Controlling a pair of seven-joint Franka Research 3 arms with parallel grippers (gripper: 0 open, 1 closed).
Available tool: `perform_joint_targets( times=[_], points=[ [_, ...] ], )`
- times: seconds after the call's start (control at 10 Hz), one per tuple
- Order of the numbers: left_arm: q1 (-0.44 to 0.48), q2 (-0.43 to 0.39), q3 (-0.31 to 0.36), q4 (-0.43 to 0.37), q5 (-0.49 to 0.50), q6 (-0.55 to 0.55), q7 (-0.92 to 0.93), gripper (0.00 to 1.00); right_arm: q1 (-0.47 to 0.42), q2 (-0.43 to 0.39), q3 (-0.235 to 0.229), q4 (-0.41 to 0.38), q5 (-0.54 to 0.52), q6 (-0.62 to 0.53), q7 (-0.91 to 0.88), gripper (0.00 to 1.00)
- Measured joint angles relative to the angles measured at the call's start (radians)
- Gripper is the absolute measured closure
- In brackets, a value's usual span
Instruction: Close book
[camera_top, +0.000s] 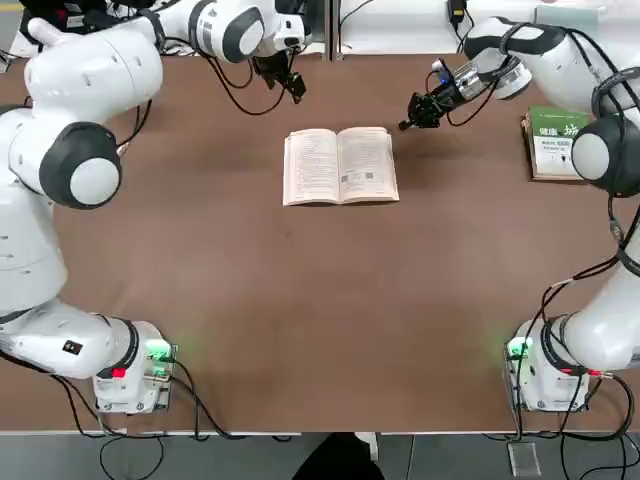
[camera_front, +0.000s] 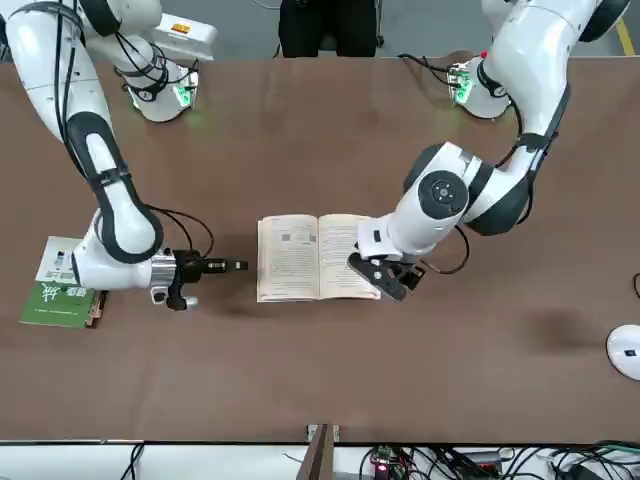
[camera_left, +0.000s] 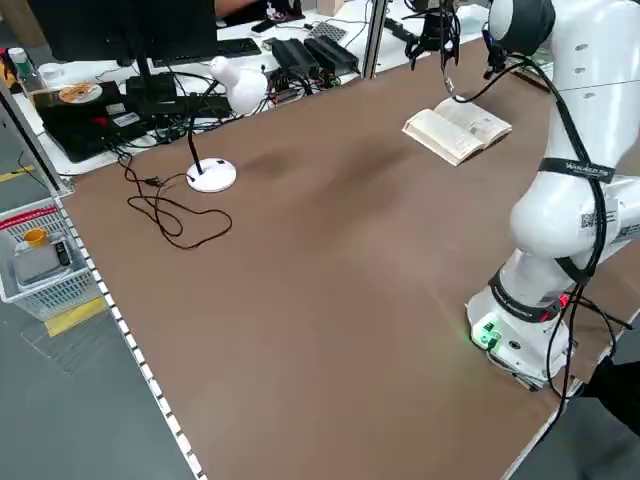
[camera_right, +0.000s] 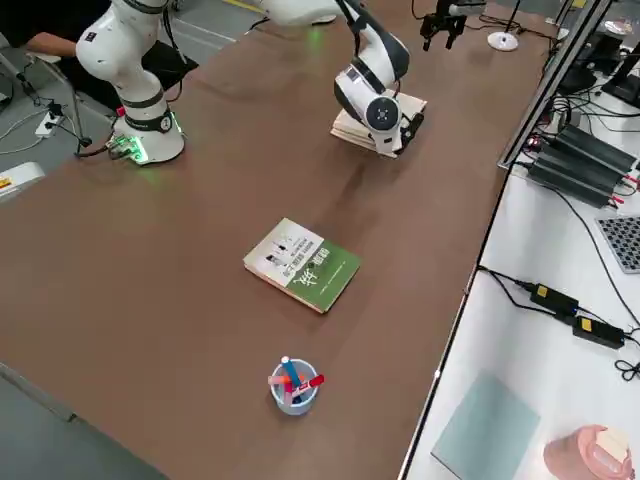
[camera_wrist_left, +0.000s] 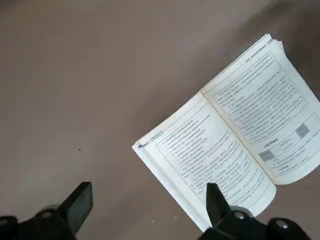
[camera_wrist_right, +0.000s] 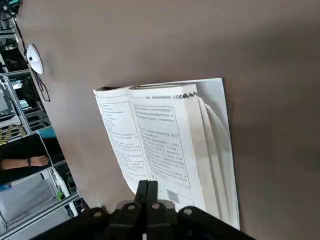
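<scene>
book (camera_top: 340, 165) lies open at bench (camera_top: 300, 320) middle | right claw (camera_top: 408, 122) pinched closed, empty, beside its right edge | left claw (camera_top: 296, 92) spread wide, empty, beyond far-left corner | risk: pages are only brushed, book is slid, not shut

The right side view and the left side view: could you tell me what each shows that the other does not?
Only the right side view shows the green-and-white book and a cup of pens. Only the left side view shows the head of a white desk lamp and a wire basket on the floor. Both show the open book lying on the brown table.
</scene>
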Motion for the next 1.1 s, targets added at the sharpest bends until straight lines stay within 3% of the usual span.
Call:
perform_joint_targets(
  times=[0.5,1.1],
  points=[
    [-0.008,0.027,0.0,0.001,0.0,0.02,0.0,0.0,0.045,0.032,0.001,-0.036,0.042,0.103,-0.119,0.99],
    [-0.02,0.053,-0.001,0.003,0.0,0.035,0.0,0.0,0.057,0.038,0.002,-0.052,0.066,0.142,-0.163,0.99]
  ],
)
